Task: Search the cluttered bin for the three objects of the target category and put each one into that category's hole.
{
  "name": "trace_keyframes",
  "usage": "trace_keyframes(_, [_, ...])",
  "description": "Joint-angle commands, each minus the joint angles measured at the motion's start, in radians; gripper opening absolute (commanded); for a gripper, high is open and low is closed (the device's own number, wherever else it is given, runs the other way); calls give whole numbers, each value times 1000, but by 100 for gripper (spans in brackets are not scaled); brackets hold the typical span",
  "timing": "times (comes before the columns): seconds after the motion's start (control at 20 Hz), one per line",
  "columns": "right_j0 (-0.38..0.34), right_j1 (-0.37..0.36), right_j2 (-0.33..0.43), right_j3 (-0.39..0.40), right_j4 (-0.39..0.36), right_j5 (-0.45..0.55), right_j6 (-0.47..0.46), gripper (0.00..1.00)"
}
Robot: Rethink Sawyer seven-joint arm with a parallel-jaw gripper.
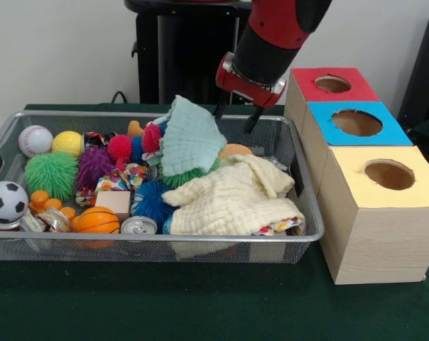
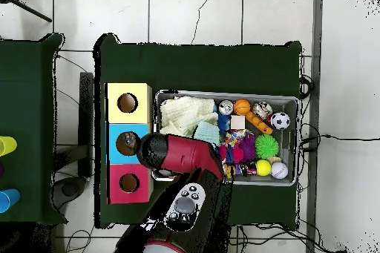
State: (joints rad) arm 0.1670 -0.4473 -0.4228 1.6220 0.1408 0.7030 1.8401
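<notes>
A: gripper [image 1: 237, 119] — pinching anything?
B: nope, fingers spread, empty, over the bin's [image 1: 8, 131] back edge. Teal cloth [image 1: 189, 138] sits propped beside it, yellow cloth [image 1: 232, 199] in front.

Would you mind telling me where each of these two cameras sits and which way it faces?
Front view: raised above the table, angled down, opposite the robot, facing the wire bin and three boxes; the red arm and gripper descend from above.
Overhead view: above, looking straight down; the arm reaches up from the bottom edge.
Shared: bin, boxes, yellow cloth, soccer ball.
</notes>
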Motion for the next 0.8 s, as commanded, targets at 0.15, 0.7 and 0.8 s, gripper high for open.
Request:
trace_keyframes(0.15, [-13,-48,49,-100,47,231,213,100])
trace_keyframes(0.7, [90,-26,-100,-155,-86,92,251,100])
trace_keyframes(0.8, [121,-11,-143,-147,-123,-7,258,100])
